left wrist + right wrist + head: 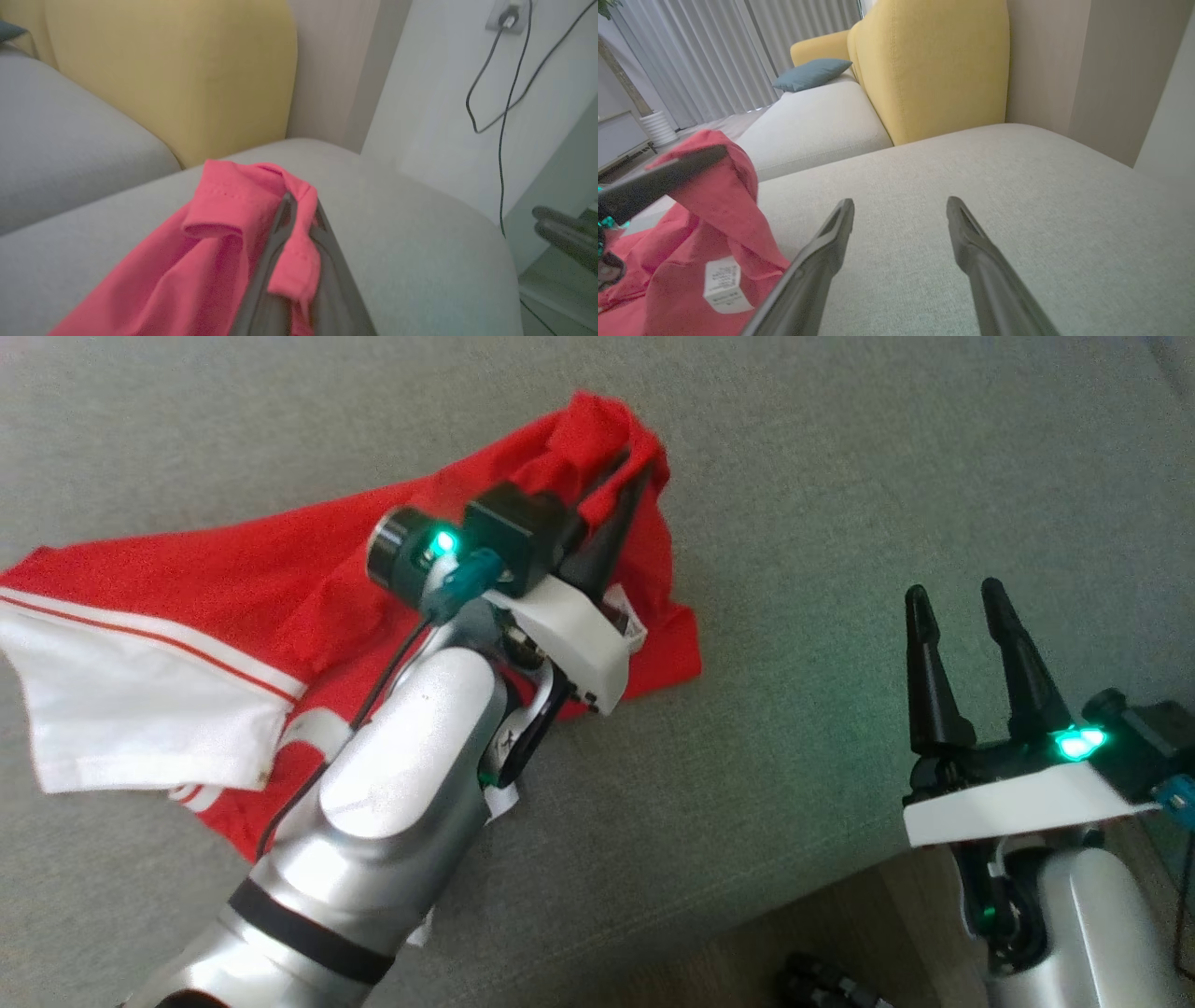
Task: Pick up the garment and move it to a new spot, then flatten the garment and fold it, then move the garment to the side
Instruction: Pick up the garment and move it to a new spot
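Pinched a raised fold of the red garment [187,569] in the closed left gripper [637,467]; held the right gripper [952,593] spread, empty. Flattening, folding, moving aside apparently not yet done.

A broad grey woven-fabric sofa seat [840,476] is stretching across the foreground. A mustard-yellow upholstered backrest [934,65] is standing upright behind it, and a teal-blue soft pillow [810,73] is lying on the farther seat beside that yellow upholstery. Pale grey pleated curtains [714,46] are hanging beyond. Thin black cables [502,116] are dangling from a wall socket [507,18] on the white wall [444,93].
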You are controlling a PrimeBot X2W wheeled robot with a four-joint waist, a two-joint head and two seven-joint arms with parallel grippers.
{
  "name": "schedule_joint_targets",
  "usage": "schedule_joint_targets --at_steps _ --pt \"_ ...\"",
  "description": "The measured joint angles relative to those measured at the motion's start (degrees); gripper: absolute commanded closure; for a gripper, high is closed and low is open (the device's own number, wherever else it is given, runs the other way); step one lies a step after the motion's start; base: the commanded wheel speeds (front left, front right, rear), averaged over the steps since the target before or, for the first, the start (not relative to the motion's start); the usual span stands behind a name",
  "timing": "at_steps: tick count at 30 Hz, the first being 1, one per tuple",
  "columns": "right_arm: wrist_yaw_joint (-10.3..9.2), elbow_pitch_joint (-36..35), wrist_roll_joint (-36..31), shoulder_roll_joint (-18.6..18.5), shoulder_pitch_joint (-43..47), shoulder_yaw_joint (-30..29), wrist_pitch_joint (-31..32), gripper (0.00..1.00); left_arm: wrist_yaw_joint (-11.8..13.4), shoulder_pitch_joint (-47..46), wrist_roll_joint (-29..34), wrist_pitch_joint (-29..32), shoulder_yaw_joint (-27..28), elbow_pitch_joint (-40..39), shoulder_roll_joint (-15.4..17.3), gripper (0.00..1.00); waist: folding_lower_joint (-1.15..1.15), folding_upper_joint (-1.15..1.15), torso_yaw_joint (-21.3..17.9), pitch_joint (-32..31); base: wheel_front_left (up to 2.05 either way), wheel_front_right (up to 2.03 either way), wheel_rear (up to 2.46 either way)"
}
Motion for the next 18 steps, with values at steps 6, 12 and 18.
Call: schedule_joint_targets --at_steps 6,12,18 --pt "0.0 2.1 0.5 0.0 -1.3 0.4 -1.3 0.0 -1.1 -0.8 -1.0 1.4 -2.6 7.5 0.0 0.0 0.0 0.0 -0.7 2.8 0.0 0.0 0.0" --pt "0.0 3.0 0.2 0.0 -2.0 0.0 -1.4 0.0 -1.3 -2.2 -0.4 -2.4 -4.7 7.7 0.0 0.0 0.0 0.0 1.3 2.3 0.0 0.0 0.0" --pt "0.0 3.1 -1.9 0.0 -1.9 -1.7 -0.6 0.0 -0.6 -0.8 0.7 -6.2 -5.5 2.7 0.5 0.0 0.0 0.0 5.3 0.3 0.0 0.0 0.0"
